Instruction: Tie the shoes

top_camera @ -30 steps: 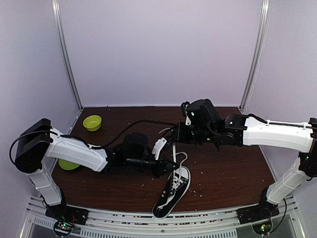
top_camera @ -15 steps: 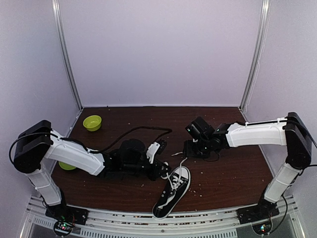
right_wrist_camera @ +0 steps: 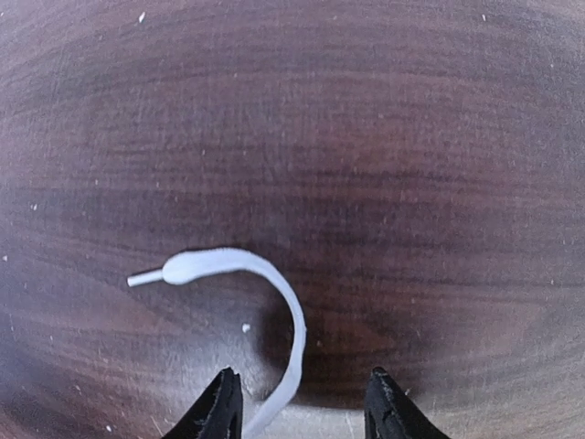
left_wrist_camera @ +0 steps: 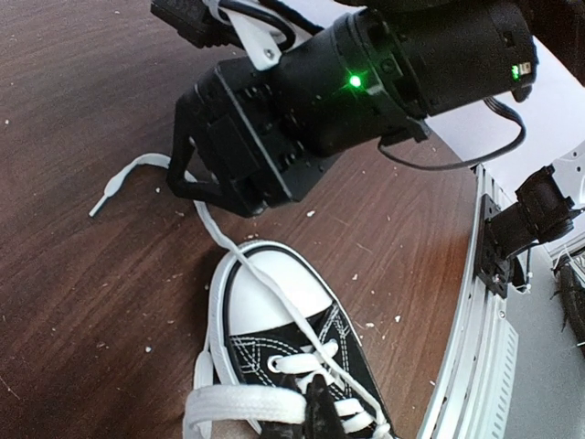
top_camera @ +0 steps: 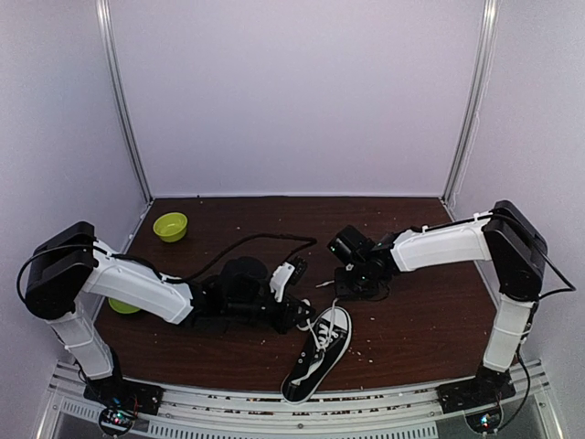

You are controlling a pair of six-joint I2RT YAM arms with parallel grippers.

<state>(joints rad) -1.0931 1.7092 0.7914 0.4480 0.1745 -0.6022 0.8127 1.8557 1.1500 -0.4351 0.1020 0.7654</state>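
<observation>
Black canvas sneaker (top_camera: 315,358) lies near the table's front edge, toe toward 1 o'clock. At its 11 o'clock, my left gripper (top_camera: 306,317) is pinched together on the white lace (left_wrist_camera: 242,402). Farther off at 1 o'clock, my right gripper (right_wrist_camera: 302,413) has its 2 fingers apart, straddling the lace short of its tip (right_wrist_camera: 196,266) on the wood.

The sneaker (left_wrist_camera: 274,297) is cut off past its lacing by the left wrist view's bottom edge. The left arm (top_camera: 146,283) half hides a green plate (top_camera: 124,305). The lace (right_wrist_camera: 295,320) runs off the right wrist view's bottom.
</observation>
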